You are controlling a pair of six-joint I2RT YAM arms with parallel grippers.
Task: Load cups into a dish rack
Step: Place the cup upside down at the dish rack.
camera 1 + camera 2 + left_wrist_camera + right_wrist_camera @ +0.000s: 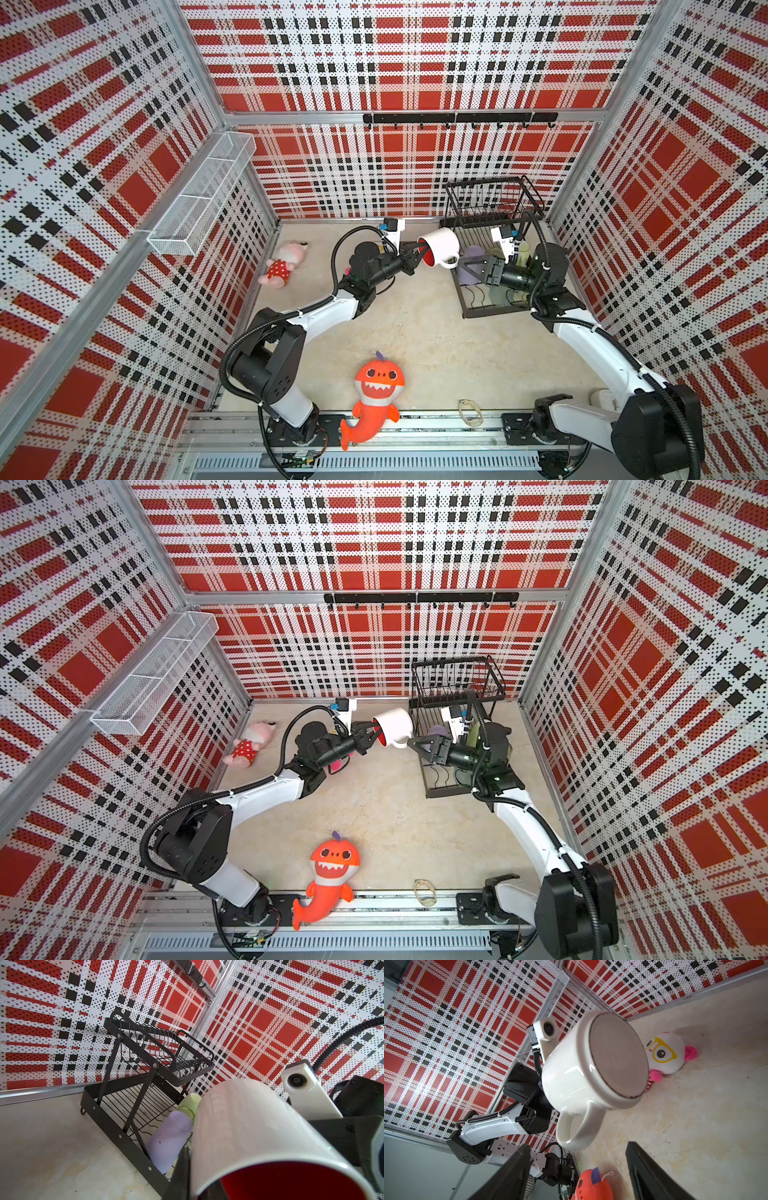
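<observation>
Holding one white mug (442, 245), left tool (420, 252), one dish rack (124, 1140)

Left arm (324, 309): based at near edge of bench (424, 340), left side; elbow raised, forearm reaching toward far edge, wrist roughly level.
Left gripper (419, 254): clamped tight on rim of mug (442, 245), one finger inside the mouth, one outside. Holds it off the bench, tipped, mouth toward the wrist.
Right arm (590, 345): based at near right corner; forearm running along right edge, wrist turned inward toward left gripper.
Right gripper (419, 749): jaws apart, fingers (512, 1174) spread to either side of the mug handle, tips level with its outer end. No contact visible.
Grippers facing each other, close, mug between.
</observation>
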